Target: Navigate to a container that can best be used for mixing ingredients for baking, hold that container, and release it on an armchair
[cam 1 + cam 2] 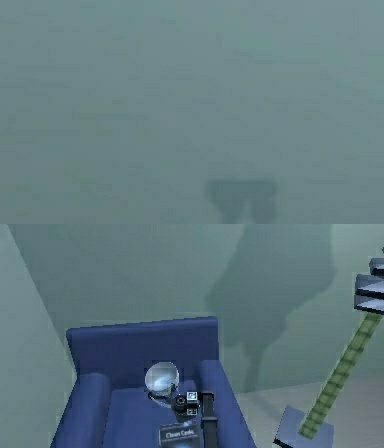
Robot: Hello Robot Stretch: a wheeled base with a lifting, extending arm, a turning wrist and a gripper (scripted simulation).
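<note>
At the lower middle of the arm side view stands a dark, square-sectioned bar, the arm (211,424). Its end carries small white squares (187,402) with black marks, beside the dark-bodied, thin-fingered tool (176,398).

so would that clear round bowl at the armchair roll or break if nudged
Probably apt to rock: the bowl looks round-bodied. It looks clear like glass, so likely slippery and fragile, though the armchair looks padded.

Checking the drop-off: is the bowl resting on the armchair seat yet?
Cannot tell. The clear bowl shows against the seat of the blue armchair near the fingers, but contact isn't visible.
</note>
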